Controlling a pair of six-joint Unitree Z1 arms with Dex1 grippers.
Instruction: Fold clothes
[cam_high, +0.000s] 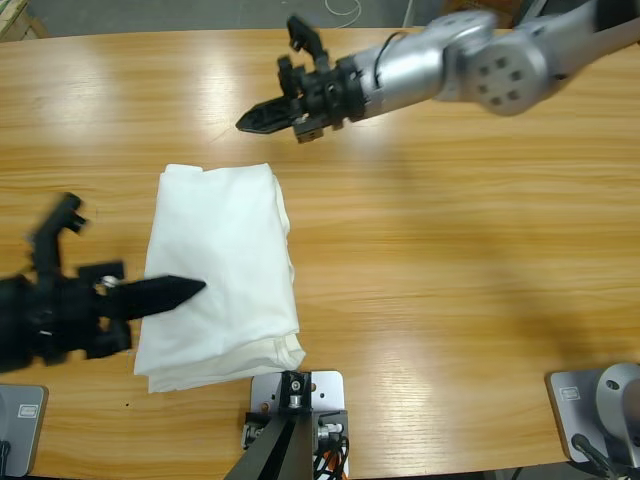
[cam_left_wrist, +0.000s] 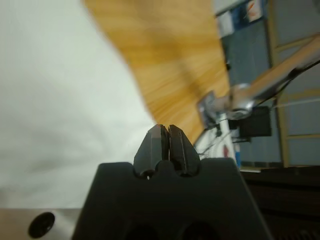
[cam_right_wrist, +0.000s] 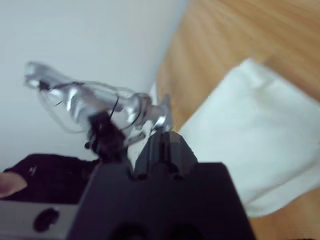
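I am looking down on a long wooden worktop (cam_high: 450, 250) with a white T-shirt (cam_high: 222, 270) lying left of centre, already folded into a tall, narrow rectangle. Its long axis runs from the far side of the worktop toward the near edge, leaning slightly, and its near end shows stacked layers. My left hand (cam_high: 190, 289) comes in from the left edge with its two black jaws pressed together and holding nothing; its tip sits over the shirt's left half, about midway along its length, though I cannot tell whether it touches the cloth. The left wrist view agrees: the closed left hand (cam_left_wrist: 168, 131) points across white fabric (cam_left_wrist: 60, 100) toward bare wood. My right hand (cam_high: 250, 121) reaches in from the upper right, jaws also together and empty, and hangs over bare wood just beyond the shirt's far edge, apart from it. In the right wrist view the right hand (cam_right_wrist: 167, 137) has the shirt (cam_right_wrist: 255, 145) off to one side. I judge the left hand the nearer one for any further fold, which would go across the long axis.
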